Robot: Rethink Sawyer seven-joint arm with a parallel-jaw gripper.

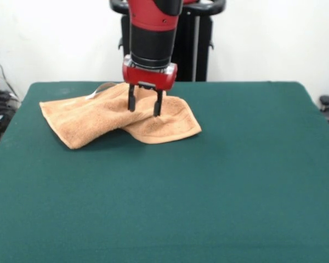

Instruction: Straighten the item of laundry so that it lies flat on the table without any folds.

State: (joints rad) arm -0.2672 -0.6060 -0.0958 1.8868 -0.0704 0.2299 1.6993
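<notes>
I am looking across the surface (219, 192) toward the pedestal, and the arm is coming down from the top with its jaws (145, 107) standing apart, released, gripping nothing. The two dark fingers (131, 100) are pointing straight down onto the towel (115, 116); the tip on my right is hovering above the cloth, while I cannot tell whether the other one is pressing in or just hovering.

The towel is lying directly under the jaws and spreading mostly to my left of them. It is not lying flat: one long flap is running from beneath the jaws out to the left, ending in a corner well to my left and slightly nearer me, and it is overlapping a second rounded portion that is sticking out below and to my right of the jaws. A fold line is running between the two layers just in front of the fingers. A small pale loop (96, 91) is showing at the towel's far edge, to my left of the jaws and slightly behind them.

The towel's far edge is sitting close to the surface's far edge, right in front of the pedestal. Nearer me and to my right of the jaws, the green cloth is stretching wide and bare.
</notes>
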